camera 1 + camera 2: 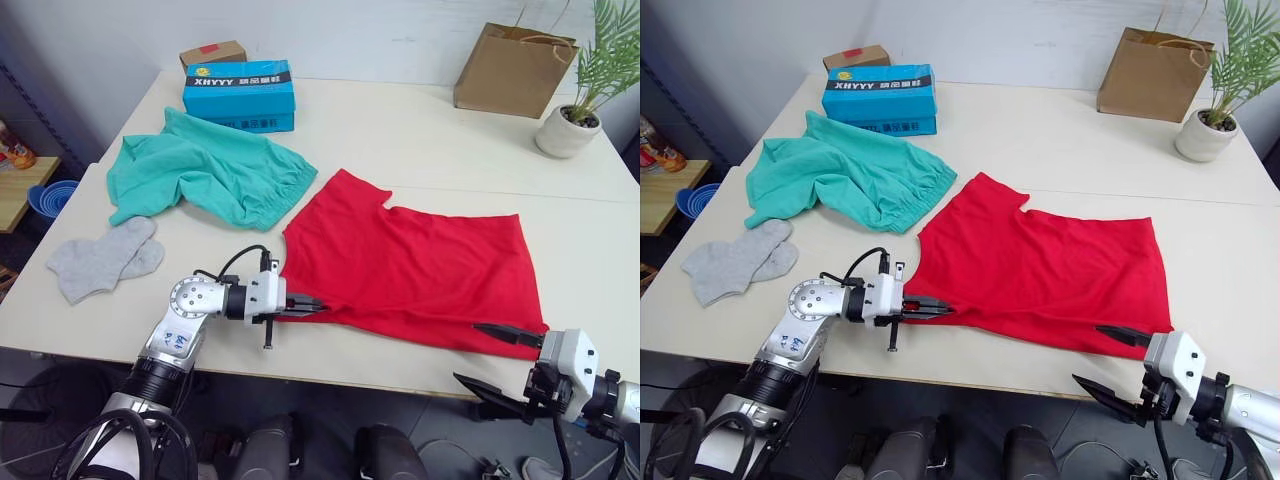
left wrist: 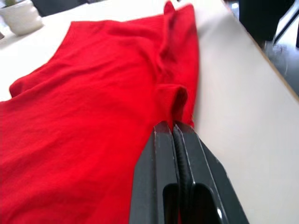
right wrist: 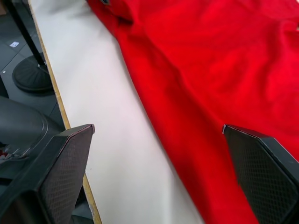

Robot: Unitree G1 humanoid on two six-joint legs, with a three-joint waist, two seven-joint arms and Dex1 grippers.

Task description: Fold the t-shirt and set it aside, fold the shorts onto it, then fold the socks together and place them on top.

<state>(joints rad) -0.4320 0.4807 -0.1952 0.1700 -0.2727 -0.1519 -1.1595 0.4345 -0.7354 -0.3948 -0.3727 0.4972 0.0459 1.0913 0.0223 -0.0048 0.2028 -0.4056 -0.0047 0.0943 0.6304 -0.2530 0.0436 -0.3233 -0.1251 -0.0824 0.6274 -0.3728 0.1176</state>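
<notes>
Nearby, shorts (image 1: 205,172) not quite touching t-shirt (image 1: 410,265), socks (image 1: 103,257) apart.

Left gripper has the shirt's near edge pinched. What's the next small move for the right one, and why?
Probably ease the right gripper forward and close it on the t-shirt hem. Its jaws stand wide open by the near right corner, gripping nothing, while the left gripper is already shut on the opposite corner.

Bright red t-shirt (image 1: 410,265), plain all over, on a cream-white bench (image 1: 420,130). Teal-green shorts (image 1: 205,170), solid colour. The socks (image 1: 103,257) are light heather grey. Behind them a blue box (image 1: 240,95) with white lettering and a yellow badge, then a brown cardboard box (image 1: 212,53) with a red patch. A tan paper bag (image 1: 513,70), and a white pot (image 1: 565,131) with green leaves. Both sets of fingers (image 1: 300,305) are black.
</notes>
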